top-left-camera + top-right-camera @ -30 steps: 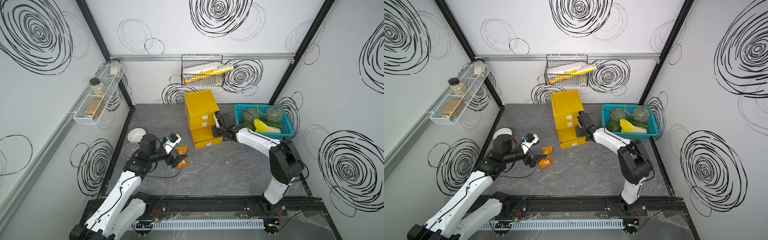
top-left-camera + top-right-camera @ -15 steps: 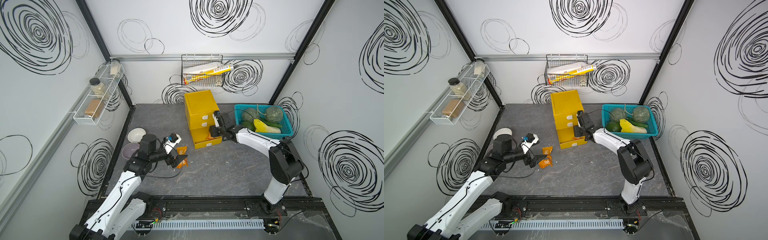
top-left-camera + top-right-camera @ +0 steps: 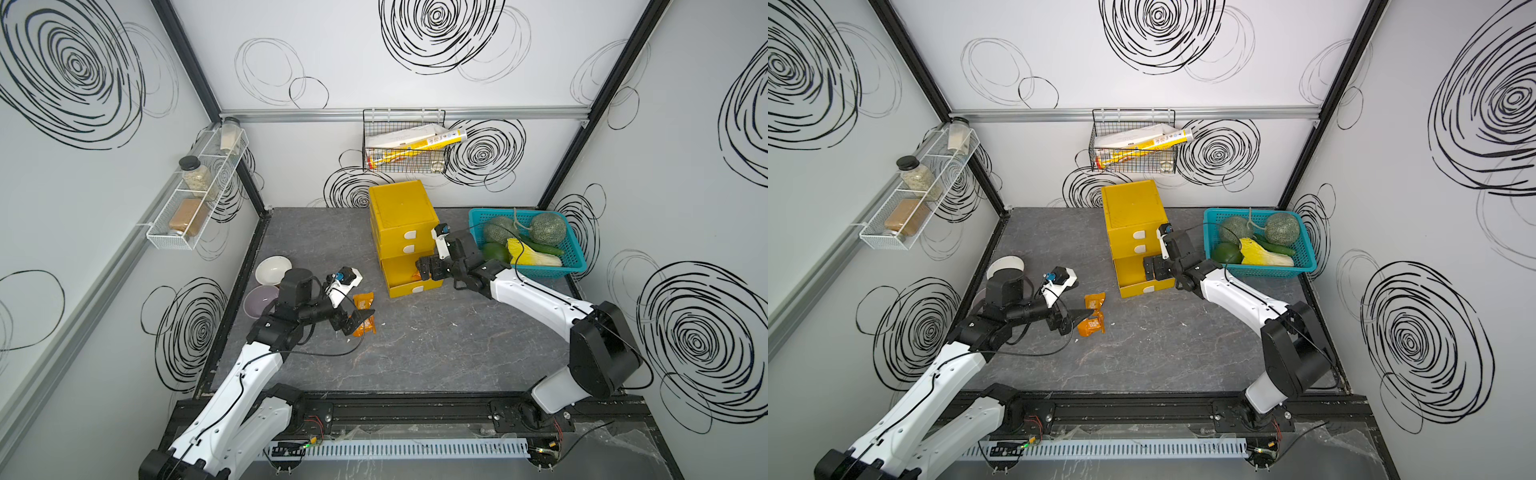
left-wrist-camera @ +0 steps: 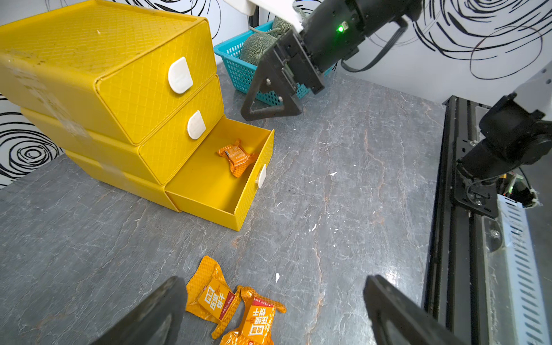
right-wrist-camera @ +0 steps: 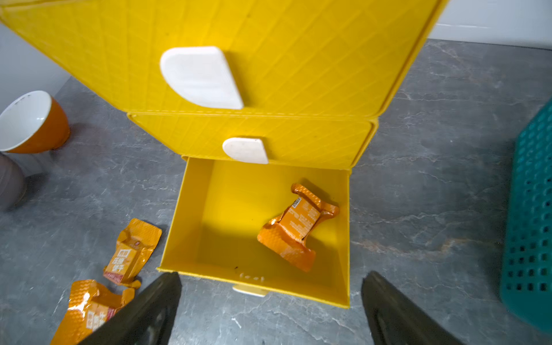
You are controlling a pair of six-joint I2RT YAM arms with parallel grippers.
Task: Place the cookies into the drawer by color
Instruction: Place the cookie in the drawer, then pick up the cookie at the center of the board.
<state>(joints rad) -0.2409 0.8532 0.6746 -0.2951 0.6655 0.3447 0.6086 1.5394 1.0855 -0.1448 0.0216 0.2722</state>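
Packets sit nearest the robot's base: 2 orange packets (image 4: 213, 298) lie just beside each other on the grey table (image 4: 343, 185). The left gripper (image 4: 273, 280) hovers high over them, jaws spread wide with nothing between them. The foil is crinkled and embossed in a fine diamond grid, with pinched, flared ends and a printed label on each. Such wrappers probably slip and crumple, so a grip across the thick middle looks safer than one on a flat end.

Farther on, the bottom drawer (image 5: 227, 209) of the yellow chest (image 4: 89, 44) stands pulled out. A lone orange packet (image 5: 295, 227) lies inside it, close to the side wall that faces the teal basket (image 5: 531, 239). The right gripper (image 5: 270, 276) hangs above the drawer's front edge, jaws wide apart and empty.

Judging by this, the orange sorting is in hand, with 1 packet stowed and 2 to go. The next move calls for the right gripper to close on 1 table packet and carry it over the drawer's low front wall, provided the left arm leaves the way free.

The chest is rigid quilted plastic, boxy, with 3 drawers and smooth white tab handles; the upper 2 are shut. Beyond it, the mesh basket holds netted melons (image 3: 548, 228). No green or black packet shows.
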